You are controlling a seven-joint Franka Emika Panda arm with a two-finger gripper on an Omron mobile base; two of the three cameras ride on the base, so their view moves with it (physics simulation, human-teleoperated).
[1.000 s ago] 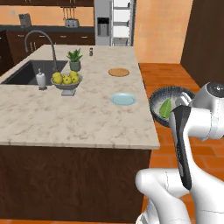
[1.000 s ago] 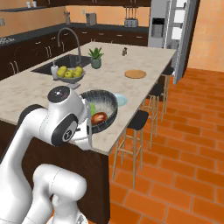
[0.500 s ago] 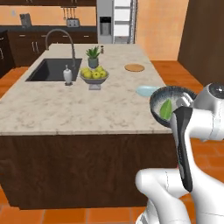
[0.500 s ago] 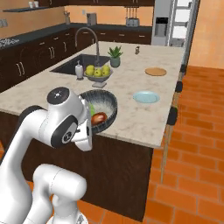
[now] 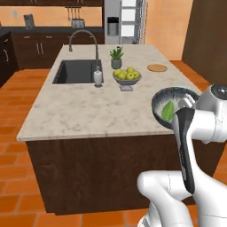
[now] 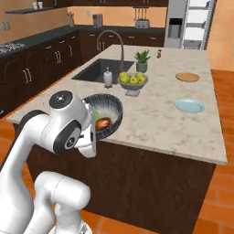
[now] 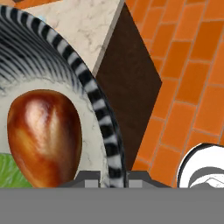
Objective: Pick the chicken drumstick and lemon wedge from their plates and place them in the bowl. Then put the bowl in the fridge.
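The bowl (image 5: 176, 96), dark and striped outside and pale inside, hangs in the air off the island's near edge. My gripper (image 7: 114, 177) is shut on the bowl's rim (image 7: 99, 114). Inside the bowl lie the reddish-brown chicken drumstick (image 7: 43, 135) and the green lemon wedge (image 7: 9, 174). The right base view shows the bowl (image 6: 111, 108) with the drumstick (image 6: 103, 123) and the wedge (image 6: 96, 114) beside my white arm. The wedge (image 5: 168, 111) also shows in the left base view. A tan plate (image 6: 188, 77) and a pale blue plate (image 6: 189, 106) lie bare on the island. The fridge (image 5: 122, 21) stands at the far end.
The marble island (image 5: 84, 106) carries a sink (image 5: 75, 72) with a tall faucet (image 5: 85, 35), a soap bottle (image 5: 97, 76), a footed fruit bowl (image 5: 127, 78) and a potted plant (image 5: 116, 57). Orange tile floor (image 5: 17, 146) surrounds the island. Dark cabinets (image 6: 41, 68) line the left wall.
The whole picture has shifted, so the base has driven around the island's near side. The bowl stays in my grip with both foods inside.
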